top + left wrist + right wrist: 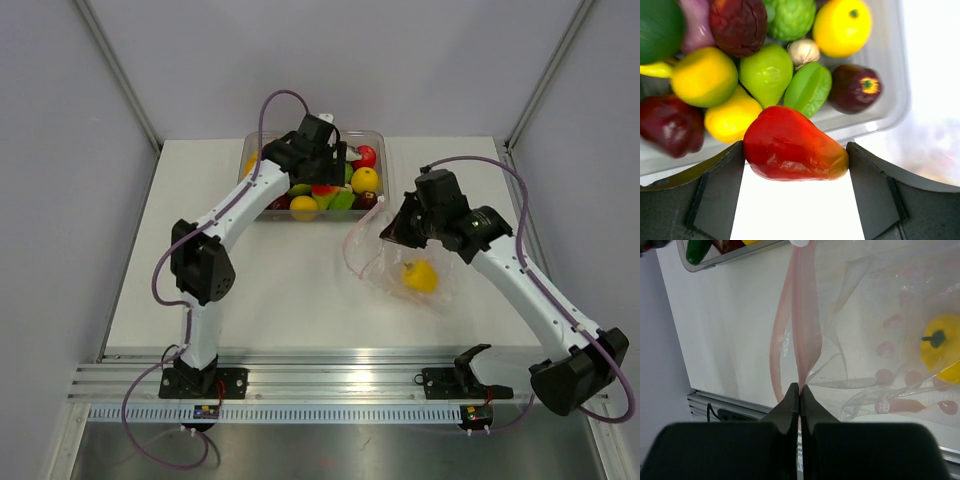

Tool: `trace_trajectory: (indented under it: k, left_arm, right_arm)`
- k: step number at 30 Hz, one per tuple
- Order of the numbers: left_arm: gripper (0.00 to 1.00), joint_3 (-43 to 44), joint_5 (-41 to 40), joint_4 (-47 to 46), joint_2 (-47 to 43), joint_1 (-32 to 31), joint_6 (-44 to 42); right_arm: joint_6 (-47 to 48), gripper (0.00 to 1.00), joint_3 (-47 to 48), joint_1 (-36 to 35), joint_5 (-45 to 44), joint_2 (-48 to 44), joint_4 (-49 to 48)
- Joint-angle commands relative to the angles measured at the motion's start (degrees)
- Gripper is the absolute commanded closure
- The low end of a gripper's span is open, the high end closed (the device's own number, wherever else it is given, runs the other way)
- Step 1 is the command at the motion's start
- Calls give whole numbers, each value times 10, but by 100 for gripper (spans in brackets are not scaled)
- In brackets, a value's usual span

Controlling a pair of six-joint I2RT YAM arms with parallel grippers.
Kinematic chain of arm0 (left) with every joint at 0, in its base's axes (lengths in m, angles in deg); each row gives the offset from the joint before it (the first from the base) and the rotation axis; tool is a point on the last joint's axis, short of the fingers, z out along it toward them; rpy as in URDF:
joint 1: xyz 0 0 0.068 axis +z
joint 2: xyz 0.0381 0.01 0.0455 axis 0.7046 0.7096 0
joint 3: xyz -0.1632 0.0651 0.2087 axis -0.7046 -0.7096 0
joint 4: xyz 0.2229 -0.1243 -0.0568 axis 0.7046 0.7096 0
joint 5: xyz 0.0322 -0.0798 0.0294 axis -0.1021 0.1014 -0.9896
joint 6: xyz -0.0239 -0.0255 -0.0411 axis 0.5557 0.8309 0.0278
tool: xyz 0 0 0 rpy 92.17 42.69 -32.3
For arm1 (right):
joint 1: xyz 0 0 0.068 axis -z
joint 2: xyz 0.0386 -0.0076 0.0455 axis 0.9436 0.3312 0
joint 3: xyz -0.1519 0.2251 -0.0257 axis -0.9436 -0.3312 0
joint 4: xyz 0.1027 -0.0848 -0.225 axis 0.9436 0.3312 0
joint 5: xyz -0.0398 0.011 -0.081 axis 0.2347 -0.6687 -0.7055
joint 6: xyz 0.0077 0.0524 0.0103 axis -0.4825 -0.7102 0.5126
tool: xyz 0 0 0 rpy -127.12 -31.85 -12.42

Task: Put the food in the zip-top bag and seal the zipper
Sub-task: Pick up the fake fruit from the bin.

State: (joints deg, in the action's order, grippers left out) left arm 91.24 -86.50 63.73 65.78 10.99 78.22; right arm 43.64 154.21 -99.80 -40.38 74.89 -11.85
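My left gripper [796, 150] is shut on a red pear-shaped toy fruit [792, 145], held just above the near rim of the clear tub [890, 107]; it hangs over the tub in the top view [325, 160]. The tub holds more food: yellow, green, dark purple and red pieces [765, 72]. The zip-top bag [400, 265] lies on the table right of centre with a yellow toy pepper [420, 276] inside, also in the right wrist view [942, 347]. My right gripper [799, 388] is shut on the pinkish zipper strip [807, 325], lifting the bag's mouth edge [392, 232].
The clear rectangular tub [375, 135] stands at the back centre of the white table. An aluminium rail [330, 385] runs along the near edge. Grey walls close in the sides.
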Motion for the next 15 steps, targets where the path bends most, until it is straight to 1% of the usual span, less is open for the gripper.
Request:
trace_trajectory:
  k: [1,3,7,10,11,15]
  left_arm:
    - [40,-2,20,13,-72,-2,-30]
    - [40,-12,29,17,-101,-2,-41]
    - [40,-36,55,18,-142,-2,-51]
    - [40,-39,100,31,-158,-2,-52]
    - [41,-45,128,30,-164,-2,-51]
    - [41,-117,201,0,-198,-2,-34]
  right_arm:
    - [11,100,39,-3,37,38,-48]
    - [11,100,49,-3,49,58,-66]
    - [17,100,99,-3,51,104,-77]
    - [21,100,129,-3,61,146,-79]
    - [21,100,134,-4,65,161,-81]
    - [17,100,134,-3,71,168,-97]
